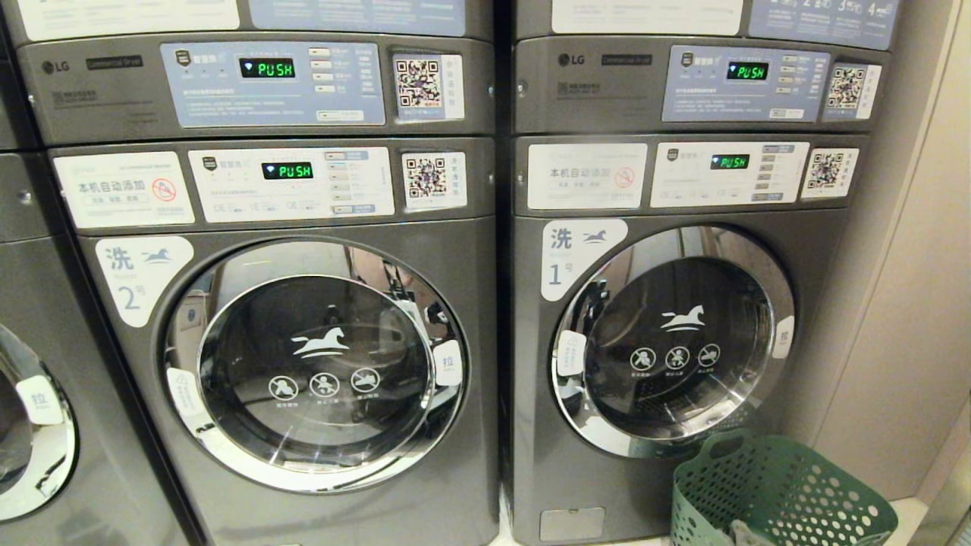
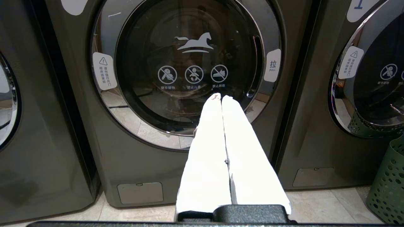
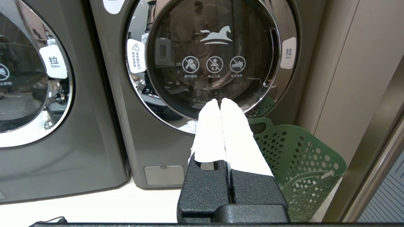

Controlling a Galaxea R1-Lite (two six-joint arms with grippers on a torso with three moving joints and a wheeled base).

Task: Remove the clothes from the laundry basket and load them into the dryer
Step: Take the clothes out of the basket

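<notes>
Both white-fingered grippers, left (image 2: 221, 98) and right (image 3: 220, 101), are hanging clenched and empty. The green perforated plastic laundry basket (image 1: 781, 493) is sitting beside the closed grey front-loading machine (image 1: 667, 341).

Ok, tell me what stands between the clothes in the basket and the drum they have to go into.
The round glass doors: both the door by the green basket and the one to its left are shut. Both grippers, left and right, are shut, empty, facing the doors.
</notes>
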